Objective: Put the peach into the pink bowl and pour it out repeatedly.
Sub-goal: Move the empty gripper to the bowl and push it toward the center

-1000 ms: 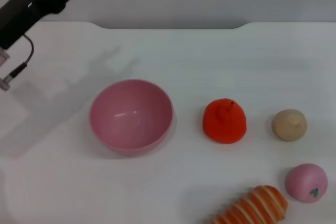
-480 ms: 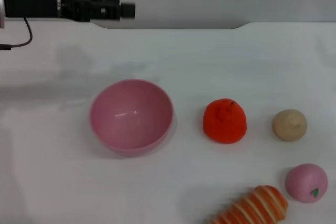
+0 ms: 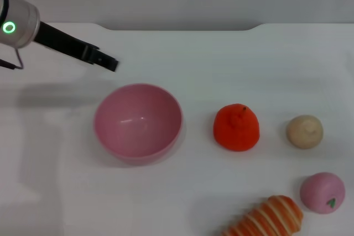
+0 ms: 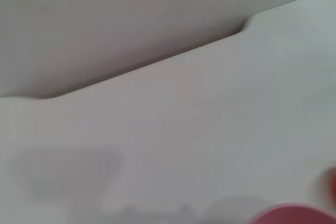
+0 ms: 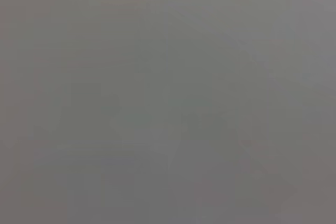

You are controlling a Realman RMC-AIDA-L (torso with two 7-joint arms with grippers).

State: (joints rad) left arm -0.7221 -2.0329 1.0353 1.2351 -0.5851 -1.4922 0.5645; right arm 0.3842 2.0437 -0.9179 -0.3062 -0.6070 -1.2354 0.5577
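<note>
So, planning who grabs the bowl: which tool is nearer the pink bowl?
Left. The left tool hovers just beyond the pink bowl, at its far-left rim. The right tool is not in view.

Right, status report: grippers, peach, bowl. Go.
Left gripper above table, beyond pink bowl, holding nothing; right arm out of sight. Peach on table at near right, bowl empty. Orange fruit sits between them.

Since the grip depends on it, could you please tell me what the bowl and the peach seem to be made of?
The bowl looks like smooth, glossy plastic: pale highlights streak its inside and the rim is clean and even. The peach looks like a soft foam or fabric toy, though this is less certain: its surface is matt with no glints, and the green leaf mark looks printed.
</note>
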